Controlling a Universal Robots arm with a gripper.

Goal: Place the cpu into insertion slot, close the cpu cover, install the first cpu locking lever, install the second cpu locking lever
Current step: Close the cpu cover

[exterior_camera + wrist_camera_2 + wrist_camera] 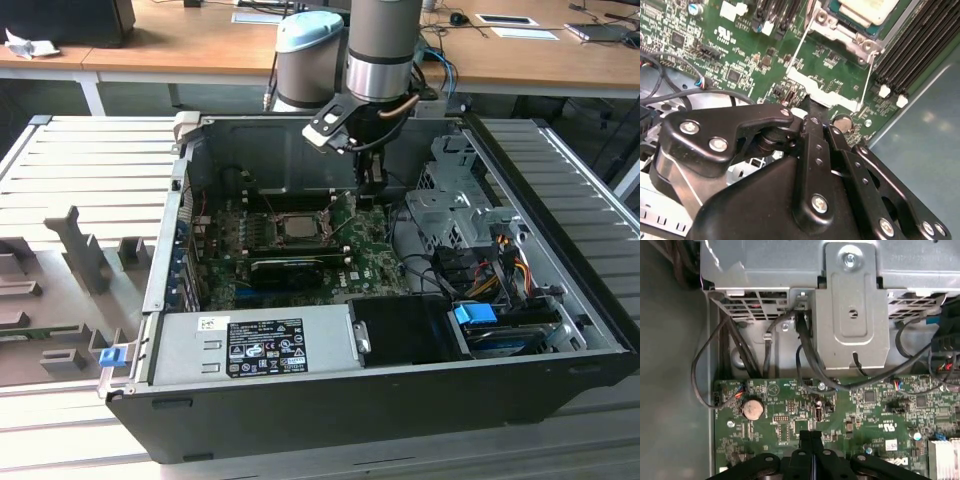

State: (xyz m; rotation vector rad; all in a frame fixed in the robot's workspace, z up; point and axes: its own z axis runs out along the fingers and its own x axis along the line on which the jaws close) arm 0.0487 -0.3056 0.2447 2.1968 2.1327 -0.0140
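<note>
cpu, small pale silver-beige square chip (pixel 867 10): seated in the square silver-rimmed insertion slot (pixel 836 31) | thin silver-grey metal-frame cpu cover (pixel 822 91): swung open off the slot | black gripper (pixel 812 112): just beside the slot, fingers pressed together, tips at the cover's free edge

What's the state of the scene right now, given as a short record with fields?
setting: open computer case, green motherboard inside
cpu: seated in the insertion slot
cpu cover: open, off the slot, beside it over the board
claw: shut, tips at the cover's edge; whether it grips the cover is unclear
</note>
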